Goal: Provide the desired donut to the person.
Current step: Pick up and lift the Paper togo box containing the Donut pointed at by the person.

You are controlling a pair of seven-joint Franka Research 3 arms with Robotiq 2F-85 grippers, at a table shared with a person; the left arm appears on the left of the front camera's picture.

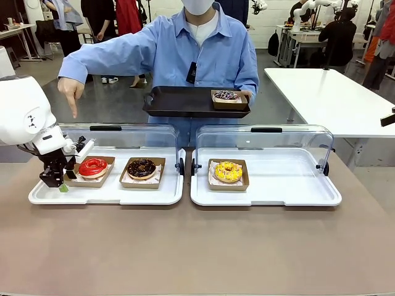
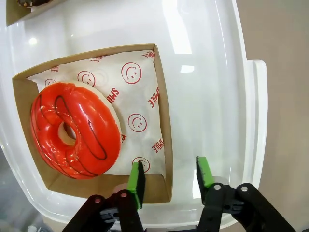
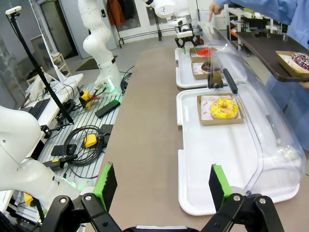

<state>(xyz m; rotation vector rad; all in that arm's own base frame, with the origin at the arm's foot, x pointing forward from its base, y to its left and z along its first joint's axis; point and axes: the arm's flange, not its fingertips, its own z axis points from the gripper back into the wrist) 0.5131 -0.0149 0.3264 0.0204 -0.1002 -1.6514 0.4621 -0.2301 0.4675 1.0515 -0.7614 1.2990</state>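
I read "SMILE" in red, repeated among smiley faces, on the paper point(image 2: 140, 87) lining the box point(image 2: 166, 140) near the tray's point(image 2: 212, 96) edge.

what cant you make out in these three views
Left wrist view: the dark chocolate-glazed ring donut is cut off by the top edge.
Right wrist view: the sprinkle-topped donut on the black plastic tray runs off the right edge.
Front view: the left gripper covers the left end of the brown cardboard tray under the glossy red ring donut.
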